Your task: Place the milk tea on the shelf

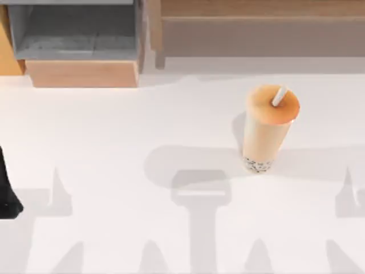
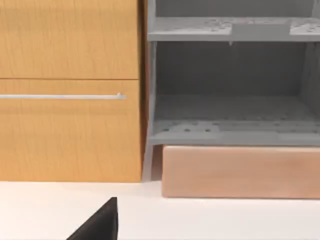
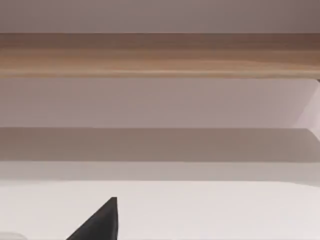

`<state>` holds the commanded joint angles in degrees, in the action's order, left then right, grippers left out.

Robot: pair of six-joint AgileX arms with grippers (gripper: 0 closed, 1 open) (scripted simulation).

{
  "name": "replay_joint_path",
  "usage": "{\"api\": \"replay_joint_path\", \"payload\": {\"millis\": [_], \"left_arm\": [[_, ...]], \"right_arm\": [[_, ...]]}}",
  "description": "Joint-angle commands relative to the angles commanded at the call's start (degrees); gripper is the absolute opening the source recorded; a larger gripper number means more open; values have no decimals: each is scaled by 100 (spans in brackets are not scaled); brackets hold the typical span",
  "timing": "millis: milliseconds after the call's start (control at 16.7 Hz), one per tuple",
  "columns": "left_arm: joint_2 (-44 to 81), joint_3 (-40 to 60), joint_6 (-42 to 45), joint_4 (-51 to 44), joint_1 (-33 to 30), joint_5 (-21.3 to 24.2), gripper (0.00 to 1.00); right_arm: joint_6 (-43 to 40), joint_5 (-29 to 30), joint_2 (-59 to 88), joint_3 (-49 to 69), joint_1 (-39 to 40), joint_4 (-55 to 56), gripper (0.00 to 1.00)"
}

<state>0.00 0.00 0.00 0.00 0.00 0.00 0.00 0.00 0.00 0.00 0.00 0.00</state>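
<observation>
The milk tea (image 1: pixel 268 128) stands upright on the white table (image 1: pixel 142 171), right of centre in the top view, orange lid up w/ white straw poking out, dark pearls at its base. It's in front of the shelf (image 1: pixel 256 31) – the long brown unit along the table's back edge, right side – but apart from it, a strip of bare table between the two.

Left arm: a dark bit of it (image 1: pixel 7 194) shows at the table's far left edge in the top view, well apart from the cup, nothing touching it. Its wrist view has a dark finger tip (image 2: pixel 102 225) low over the table, facing an orange-wood cabinet (image 2: pixel 70 90) w/ a thin metal handle and, beside it, the grey-lined box (image 2: pixel 230 95) w/ a light wood front. Can't tell whether that gripper is wide or narrow.

Right arm: its wrist view shows one dark finger tip (image 3: pixel 102 225) above the table, facing the shelf's taupe front and plank top – cup not near it. Finger spread can't be told here either.
</observation>
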Motion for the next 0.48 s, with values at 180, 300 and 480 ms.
{"api": "replay_joint_path", "payload": {"millis": [180, 300, 480], "left_arm": [[0, 0, 0, 0, 0, 0, 100], [0, 0, 0, 0, 0, 0, 100], [0, 0, 0, 0, 0, 0, 100]], "right_arm": [[4, 30, 45, 15, 27, 52, 100], [23, 184, 287, 83, 172, 316, 100], [80, 616, 1037, 242, 606, 1039, 100]]}}
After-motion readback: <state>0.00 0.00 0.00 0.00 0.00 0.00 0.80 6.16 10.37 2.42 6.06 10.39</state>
